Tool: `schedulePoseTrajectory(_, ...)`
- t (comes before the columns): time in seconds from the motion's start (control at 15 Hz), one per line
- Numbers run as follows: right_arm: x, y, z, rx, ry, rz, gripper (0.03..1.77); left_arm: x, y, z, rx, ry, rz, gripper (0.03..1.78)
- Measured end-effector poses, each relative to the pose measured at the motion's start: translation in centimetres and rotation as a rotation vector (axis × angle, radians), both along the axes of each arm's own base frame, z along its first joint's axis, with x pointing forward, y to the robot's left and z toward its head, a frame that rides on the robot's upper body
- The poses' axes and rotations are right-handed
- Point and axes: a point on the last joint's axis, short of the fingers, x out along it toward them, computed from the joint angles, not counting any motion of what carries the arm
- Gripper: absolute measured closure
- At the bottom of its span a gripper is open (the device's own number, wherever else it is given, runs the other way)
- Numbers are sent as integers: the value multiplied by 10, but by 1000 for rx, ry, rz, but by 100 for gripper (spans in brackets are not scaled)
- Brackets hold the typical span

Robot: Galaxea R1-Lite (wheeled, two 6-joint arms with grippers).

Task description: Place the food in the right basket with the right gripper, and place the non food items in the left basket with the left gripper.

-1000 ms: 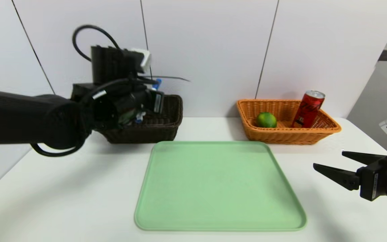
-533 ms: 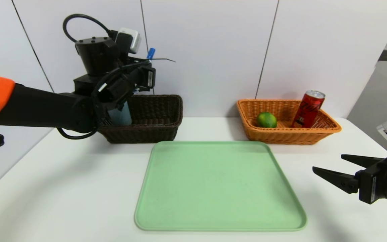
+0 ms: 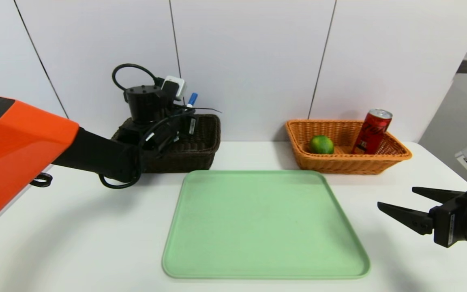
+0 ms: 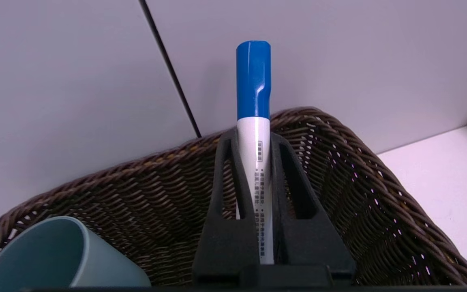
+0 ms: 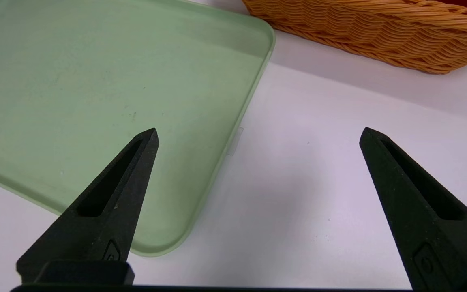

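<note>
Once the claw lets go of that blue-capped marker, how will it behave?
The marker will probably roll, since its barrel looks round. It seems stiff, standing straight between the left claw's fingers. Being slim and upright, it would likely topple into the dark wicker basket.

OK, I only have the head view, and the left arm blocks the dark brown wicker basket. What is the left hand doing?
Observer: The left hand is shut on a white marker with a blue cap, over the dark brown wicker basket.

Operator: Is anything in that basket already?

Observer: Yes, a blue-grey plastic cup, lying tilted with its mouth showing.

Operator: And what is between the fingers of the right hand, parked beside the green tray?

Observer: Nothing; the right hand stands wide open above the white table.
</note>
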Motion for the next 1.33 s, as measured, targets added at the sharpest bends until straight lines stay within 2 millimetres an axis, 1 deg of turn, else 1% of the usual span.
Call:
schedulePoseTrajectory(0.33,0,0,0,1,0,-1,9,5,-2,-15,17,34,1,166)
schedulePoseTrajectory(0.4,0,0,0,1,-2,-1,9,5,-2,-17,21,40,2,157)
schedulePoseTrajectory(0.53,0,0,1,1,-3,-1,9,5,-2,-19,18,48,7,124)
schedulePoseTrajectory(0.67,0,0,1,1,-3,-2,9,5,-2,-20,17,49,6,98)
schedulePoseTrajectory(0.87,0,0,1,1,-5,-1,9,5,-1,-20,15,47,7,70)
schedulePoseTrajectory(1.0,-1,0,1,1,-8,0,9,2,0,-13,11,35,2,56)
schedulePoseTrajectory(1.13,-1,0,4,4,-17,-4,9,-6,5,5,-12,5,1,46)
schedulePoseTrajectory(1.2,1,0,9,11,-37,-7,9,-10,11,15,-22,-13,12,42)
schedulePoseTrajectory(1.33,4,-1,21,13,-86,-14,9,-20,36,36,-34,-42,63,35)
